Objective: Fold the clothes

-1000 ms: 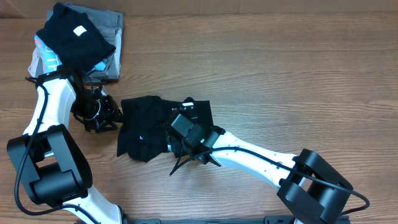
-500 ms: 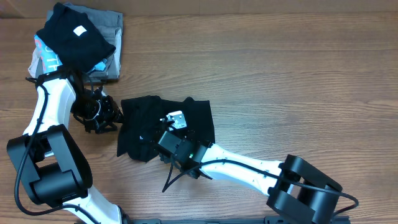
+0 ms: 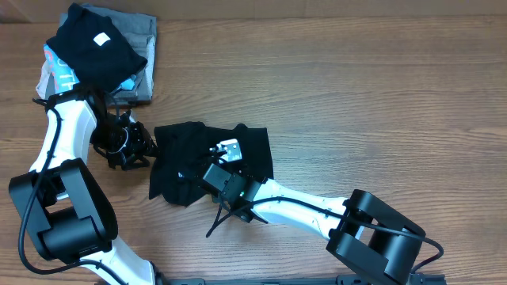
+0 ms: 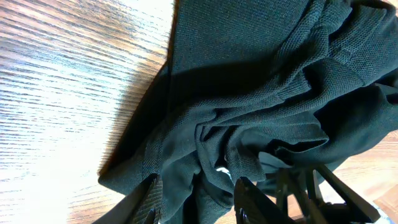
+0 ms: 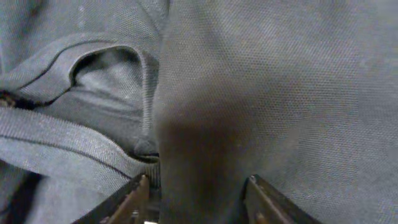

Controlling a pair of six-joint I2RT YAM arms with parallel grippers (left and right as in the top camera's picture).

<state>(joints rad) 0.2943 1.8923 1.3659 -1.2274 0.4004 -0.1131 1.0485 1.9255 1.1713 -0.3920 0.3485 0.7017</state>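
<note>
Wooden tabletop point(image 3: 380, 95), black shirt point(image 3: 178, 158) bunched. Left gripper point(image 4: 194, 190) hovers part open at its edge. Right gripper point(image 5: 198, 186) straddles a fold, hold unclear; it may snag extra layers.

Outline of the shirt point(image 5: 261, 81) beyond the right wrist view; right jaws' tips (dark on dark) below the bottom edge.

Black shirt point(image 5: 267, 74) filling the frame, ribbed band point(image 5: 62, 140) folded at left, gripper point(image 5: 200, 198) fingertips apart at bottom edge, cloth between them.
</note>
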